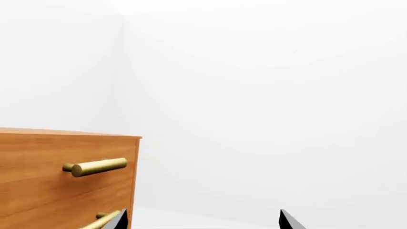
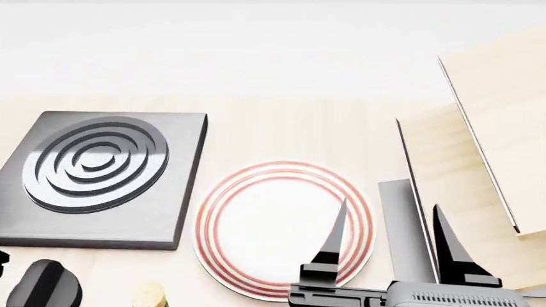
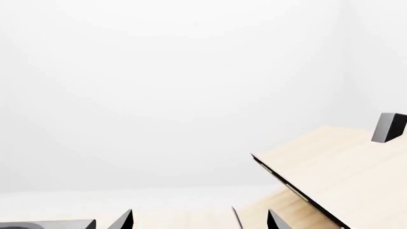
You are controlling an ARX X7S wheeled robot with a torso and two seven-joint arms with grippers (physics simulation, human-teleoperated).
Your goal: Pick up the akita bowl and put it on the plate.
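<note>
The plate (image 2: 224, 192), white with thin red rings, lies on the pale wood table at the middle of the head view. My right gripper (image 2: 392, 242) is open at the plate's right edge; its left finger (image 2: 335, 238) overlaps the rim, and only a thin grey panel edge shows between the tips. In the right wrist view the right gripper (image 3: 200, 220) shows only two spread tips. My left gripper (image 1: 203, 222) is open, holds nothing, and faces a white wall. The akita bowl is out of view.
A square grey stove burner (image 2: 98, 173) sits left of the plate. Tilted light-wood panels (image 2: 477, 147) rise at the right. A wooden drawer cabinet (image 1: 57, 181) with brass handles stands beside the left gripper. A black rounded part (image 2: 47, 288) and a cork-coloured object (image 2: 152, 295) sit at the near edge.
</note>
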